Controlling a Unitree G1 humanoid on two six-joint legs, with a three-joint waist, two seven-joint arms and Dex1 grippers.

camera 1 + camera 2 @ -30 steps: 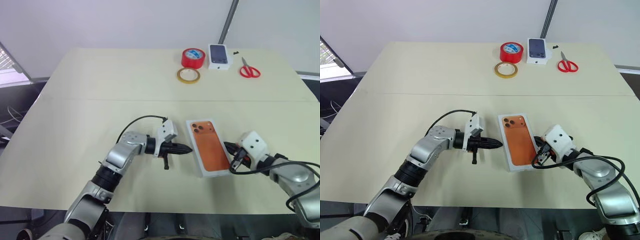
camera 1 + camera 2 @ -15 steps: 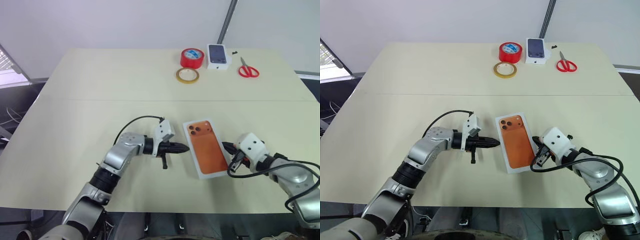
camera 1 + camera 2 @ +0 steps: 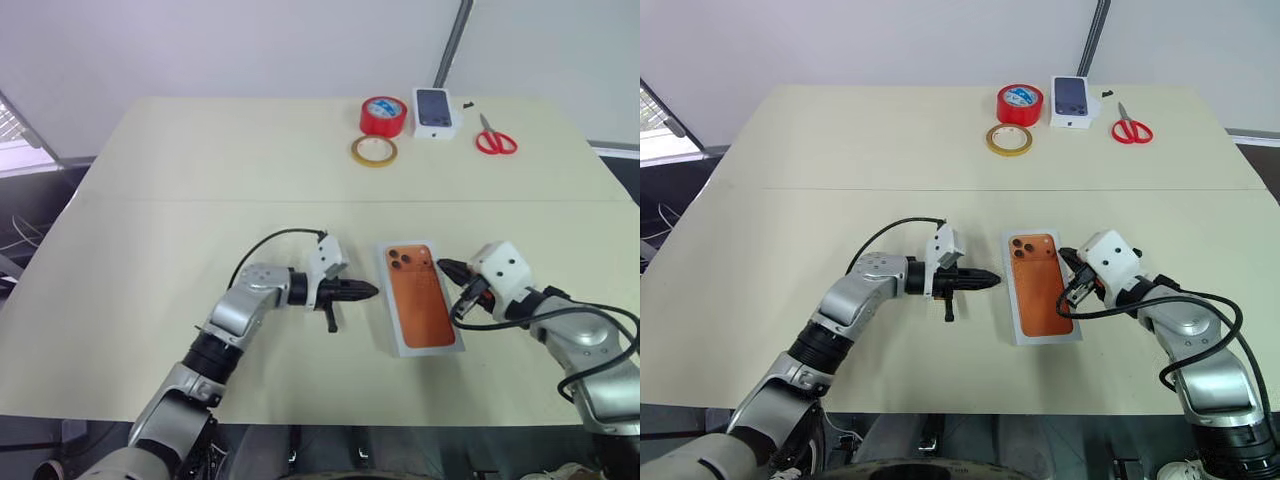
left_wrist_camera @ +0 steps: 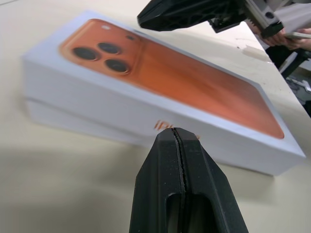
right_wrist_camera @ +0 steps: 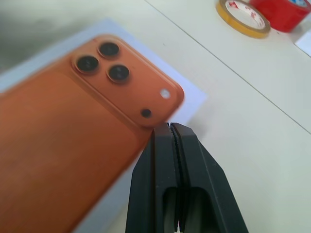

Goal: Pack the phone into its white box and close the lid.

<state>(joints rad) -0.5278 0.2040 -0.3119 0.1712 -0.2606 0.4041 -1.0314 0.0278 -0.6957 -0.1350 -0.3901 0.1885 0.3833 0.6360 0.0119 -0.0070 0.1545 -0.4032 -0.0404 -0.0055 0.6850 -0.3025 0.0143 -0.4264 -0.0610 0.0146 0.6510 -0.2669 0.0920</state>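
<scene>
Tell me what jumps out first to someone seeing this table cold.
The white box with its orange phone picture on top lies closed at the near middle of the table, flanked by the shut left gripper and shut right gripper. At the far edge sit a red tape roll and red scissors.

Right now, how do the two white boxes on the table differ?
The near box shows an orange phone back with camera lenses on top; the far box shows a dark phone screen. The near box lies between the left gripper and right gripper; the far box sits between the red tape roll and scissors. The near box looks larger. Both are white, rectangular and lie flat.
</scene>
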